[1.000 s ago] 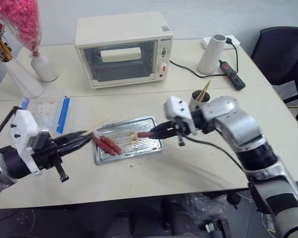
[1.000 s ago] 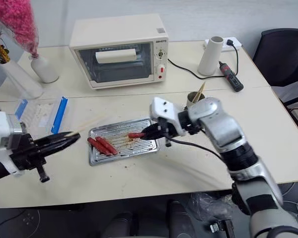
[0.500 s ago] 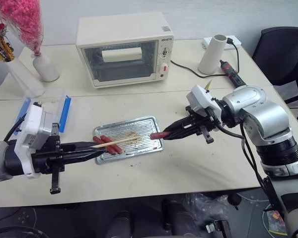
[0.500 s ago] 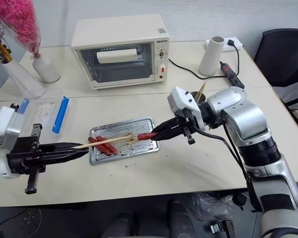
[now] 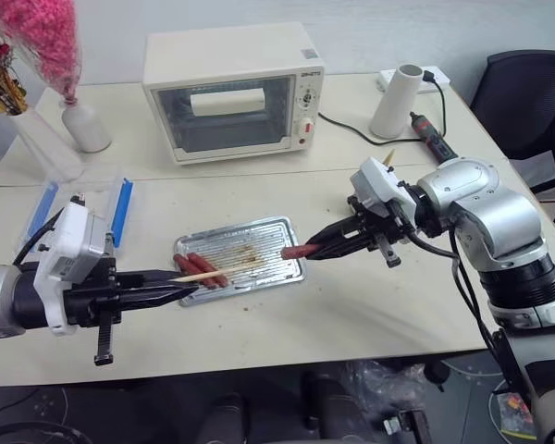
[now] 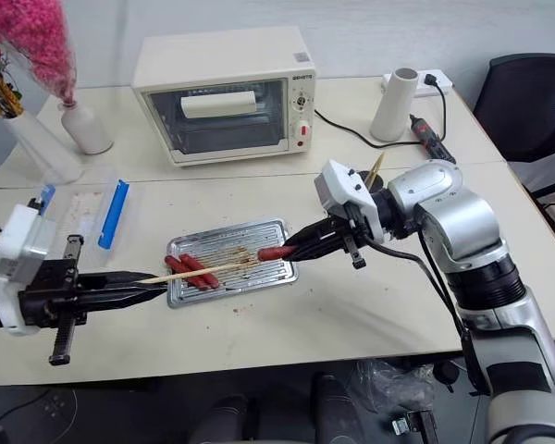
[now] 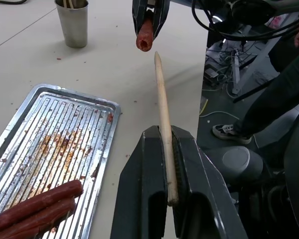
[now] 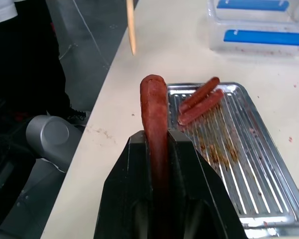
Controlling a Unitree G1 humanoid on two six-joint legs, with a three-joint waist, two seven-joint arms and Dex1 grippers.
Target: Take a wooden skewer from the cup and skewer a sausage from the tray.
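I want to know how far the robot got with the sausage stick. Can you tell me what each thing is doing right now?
Left claw: shut on the wooden skewer, tip aimed at the held sausage, not touching.
Right claw: shut on a sausage, lifted off the tray.
Tray: flat on the table, greasy, two sausages lying in it.
Cup: upright, skewers inside.
Toaster oven: door closed.

Bare table lies near and right of the tray; a toaster oven blocks the far side.

Two sausages in tray
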